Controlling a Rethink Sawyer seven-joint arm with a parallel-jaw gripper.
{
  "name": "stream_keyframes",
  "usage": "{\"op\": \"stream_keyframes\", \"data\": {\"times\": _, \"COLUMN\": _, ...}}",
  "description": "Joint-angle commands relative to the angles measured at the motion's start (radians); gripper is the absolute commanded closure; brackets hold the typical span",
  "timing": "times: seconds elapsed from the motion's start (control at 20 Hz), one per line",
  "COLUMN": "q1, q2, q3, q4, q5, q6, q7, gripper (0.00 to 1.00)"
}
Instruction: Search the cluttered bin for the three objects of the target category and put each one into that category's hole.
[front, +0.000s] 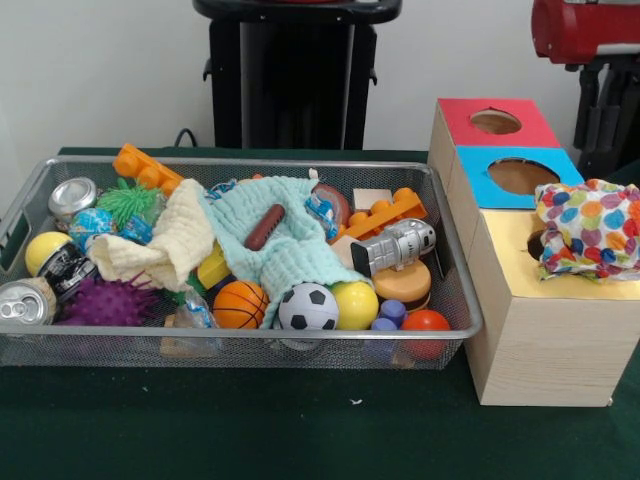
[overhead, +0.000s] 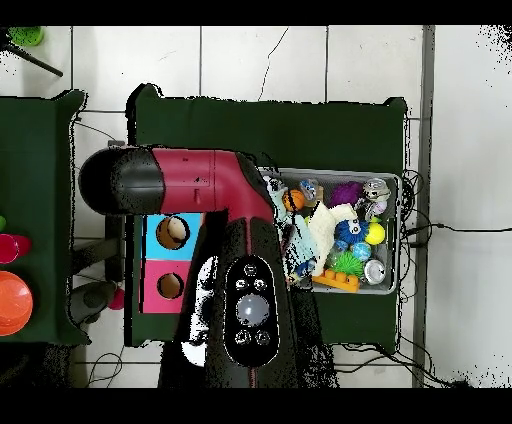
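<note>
The wire mesh bin (front: 455, 290) holds several toys, cans and balls; it also shows in the overhead view (overhead: 398, 232). A polka-dot fabric piece (front: 590, 228) lies scrunched on the yellow-topped box (front: 510, 262), covering most of its hole (front: 535, 245). A small blue, white and red patterned piece (front: 322, 212) lies in the bin beside the mint-green cloth (front: 290, 245). The red arm (front: 585, 30) is at the top right. The black gripper (front: 602, 150) hangs below it, just above the polka-dot fabric. In the overhead view the arm (overhead: 200, 180) hides the yellow-topped box.
The blue-topped box (front: 515, 176) and red-topped box (front: 495, 122) stand behind the yellow-topped one; both show in the overhead view (overhead: 172, 232) (overhead: 168, 285). A pale-yellow cloth (front: 165, 245), a football (front: 308, 307) and a basketball (front: 240, 304) lie in the bin.
</note>
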Motion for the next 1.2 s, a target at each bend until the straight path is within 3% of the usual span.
{"op": "stream_keyframes", "data": {"times": 0.05, "q1": -0.006, "q2": 0.071, "q3": 0.002, "q4": 0.047, "q5": -0.033, "q6": -0.062, "q7": 0.161, "gripper": 1.0}}
{"op": "stream_keyframes", "data": {"times": 1.2, "q1": 0.004, "q2": 0.121, "q3": 0.009, "q4": 0.077, "q5": -0.008, "q6": -0.184, "q7": 0.189, "gripper": 1.0}}
